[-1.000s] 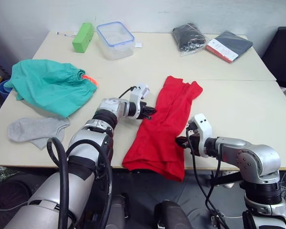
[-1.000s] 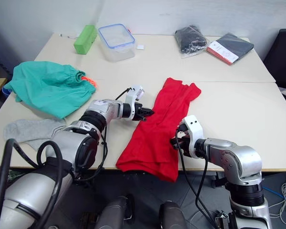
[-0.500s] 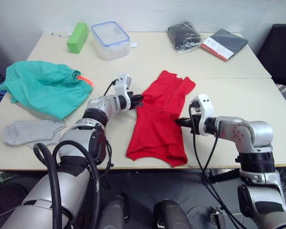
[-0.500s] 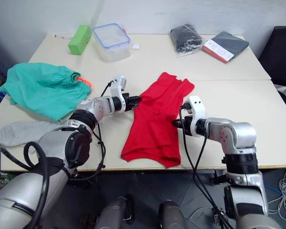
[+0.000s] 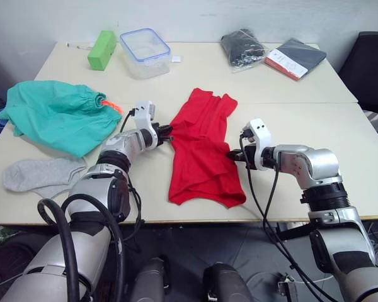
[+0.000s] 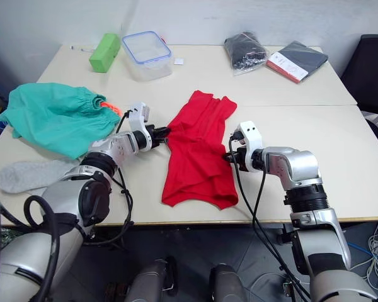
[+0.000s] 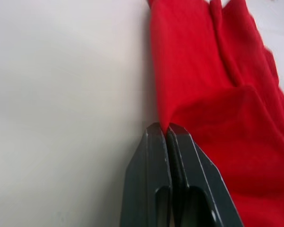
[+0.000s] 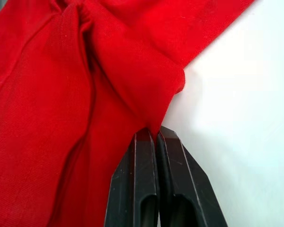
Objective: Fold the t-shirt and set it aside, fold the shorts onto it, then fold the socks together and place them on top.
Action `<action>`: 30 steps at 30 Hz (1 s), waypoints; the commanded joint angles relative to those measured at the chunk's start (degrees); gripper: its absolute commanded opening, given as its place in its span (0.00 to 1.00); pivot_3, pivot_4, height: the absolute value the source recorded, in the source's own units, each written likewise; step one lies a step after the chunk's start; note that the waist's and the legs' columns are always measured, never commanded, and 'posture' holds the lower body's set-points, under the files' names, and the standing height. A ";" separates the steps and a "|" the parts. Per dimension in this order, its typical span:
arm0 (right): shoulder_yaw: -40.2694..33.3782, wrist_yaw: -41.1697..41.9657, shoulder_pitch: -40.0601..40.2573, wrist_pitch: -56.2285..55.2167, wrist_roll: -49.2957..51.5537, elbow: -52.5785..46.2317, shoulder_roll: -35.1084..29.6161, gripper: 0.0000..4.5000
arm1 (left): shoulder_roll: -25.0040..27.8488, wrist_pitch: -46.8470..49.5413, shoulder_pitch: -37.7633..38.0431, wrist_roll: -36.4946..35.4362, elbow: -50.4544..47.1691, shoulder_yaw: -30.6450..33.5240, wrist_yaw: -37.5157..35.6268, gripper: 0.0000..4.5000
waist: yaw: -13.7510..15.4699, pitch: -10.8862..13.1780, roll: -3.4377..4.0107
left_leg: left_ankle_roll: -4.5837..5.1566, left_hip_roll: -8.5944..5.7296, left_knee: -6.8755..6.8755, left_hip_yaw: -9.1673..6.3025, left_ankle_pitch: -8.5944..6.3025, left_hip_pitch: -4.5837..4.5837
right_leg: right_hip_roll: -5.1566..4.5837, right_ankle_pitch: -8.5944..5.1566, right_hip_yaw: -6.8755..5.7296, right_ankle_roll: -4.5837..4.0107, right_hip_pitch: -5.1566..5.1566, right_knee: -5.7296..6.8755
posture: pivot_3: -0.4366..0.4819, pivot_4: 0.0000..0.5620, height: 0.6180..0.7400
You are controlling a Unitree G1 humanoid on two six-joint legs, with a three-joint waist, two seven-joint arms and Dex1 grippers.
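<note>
- The t-shirt (image 5: 201,148) now lies wholly on the desk (image 5: 340,135), in the middle; a second ago its lower hem hung over the near edge. Both arms have drawn it away from that edge.
- Left claw (image 5: 166,132) is clamped on the shirt's left edge; right claw (image 5: 232,156) is clamped on its right edge.
- Judgement: this was a repositioning pull. The shirt is a narrow, rumpled strip, and the cross fold is not yet made.
- The shorts (image 5: 60,113) and the socks (image 5: 41,174) lie untouched at the desk's left side.
- The head views give the layout; the wrist views confirm the grips, each showing black fingers (image 7: 156,156) closed with red cloth pinched at the tips (image 8: 154,137).
</note>
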 commanded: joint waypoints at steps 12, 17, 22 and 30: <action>7.23 18.60 18.79 -51.57 -19.98 -20.74 -31.11 0.72 | 19.69 -39.27 22.45 10.75 -42.95 -23.76 -33.43 0.80 | 0.00 0.03 0.05 | -0.14 0.11 -0.25 0.20 -0.09 0.11 | 0.12 0.00 0.08 0.00 0.10 -0.41 | 0.48 0.27 1.00; 11.50 19.42 18.03 -80.81 -29.29 -10.99 -32.31 0.72 | 21.78 -55.97 25.74 15.20 -45.86 -28.44 -32.27 0.80 | 0.07 0.03 0.05 | 0.01 0.13 0.07 0.15 -0.13 0.18 | 0.08 0.02 0.00 0.04 0.34 -0.39 | 0.48 0.27 1.00; 14.85 17.46 15.50 -94.38 -33.78 -2.51 -26.89 0.72 | 20.65 -67.19 23.85 21.31 -40.77 -32.99 -28.71 0.80 | 0.08 0.03 0.05 | 0.15 0.09 0.13 -0.04 -0.16 0.43 | 0.01 0.04 -0.17 0.08 0.81 -0.52 | 0.48 0.27 1.00; 16.55 17.31 13.37 -101.74 -35.48 1.43 -20.25 0.72 | 21.68 -75.34 21.21 23.82 -35.15 -36.98 -27.79 0.80 | -0.09 0.03 0.05 | 0.11 0.11 0.05 -0.12 -0.18 0.89 | 0.02 0.04 -0.23 0.08 1.25 -0.58 | 0.48 0.27 1.00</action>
